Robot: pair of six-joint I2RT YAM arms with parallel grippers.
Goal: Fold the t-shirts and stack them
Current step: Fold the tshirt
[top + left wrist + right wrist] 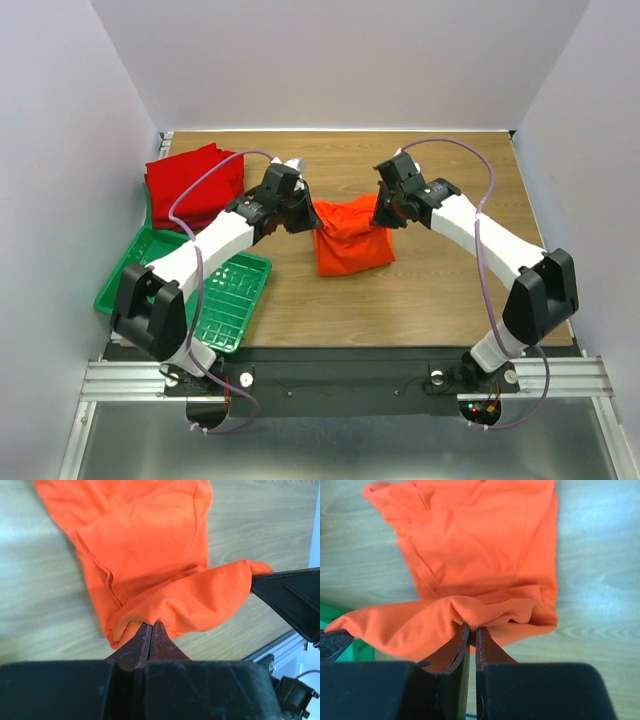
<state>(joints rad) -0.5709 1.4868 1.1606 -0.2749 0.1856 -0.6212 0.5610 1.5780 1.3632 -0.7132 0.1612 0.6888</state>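
Note:
A bright orange t-shirt (352, 242) is held up by its far edge over the middle of the table, its lower part resting on the wood. My left gripper (305, 212) is shut on the shirt's left corner; in the left wrist view the orange t-shirt (150, 555) bunches at my left gripper (152, 624). My right gripper (385, 215) is shut on the right corner; the orange cloth (485, 545) folds over my right gripper (472, 627) in the right wrist view. Deep red t-shirts (195, 185) lie folded at the back left.
A green plastic grid tray (225, 300) sits at the front left under the left arm. White walls enclose the wooden table (450, 290) on three sides. The black edge rail runs along the near side.

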